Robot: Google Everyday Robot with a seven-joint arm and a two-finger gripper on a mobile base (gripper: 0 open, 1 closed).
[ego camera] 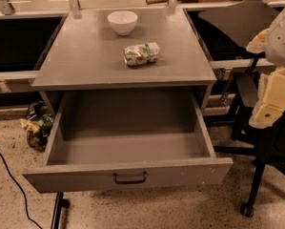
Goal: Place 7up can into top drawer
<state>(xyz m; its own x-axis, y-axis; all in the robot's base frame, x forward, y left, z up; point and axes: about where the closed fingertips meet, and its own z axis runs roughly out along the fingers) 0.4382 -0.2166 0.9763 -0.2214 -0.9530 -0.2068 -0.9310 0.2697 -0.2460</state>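
The 7up can (141,53) is dented, silver-white with green and red print. It lies on its side near the middle of the grey tabletop (85,66). The top drawer (127,149) is pulled fully out below the tabletop, with nothing in it, and its dark bar handle (130,178) sits at the centre of the front panel. My gripper (270,104) hangs at the right edge of the view, beside the table's right side and above floor level. It is well apart from the can and holds nothing that I can see.
A white round bowl (122,22) stands at the back of the tabletop, behind the can. A black office chair (256,142) stands to the right of the drawer. A crumpled bag (37,125) lies on the floor at the left, and a black cable (11,185) runs nearby.
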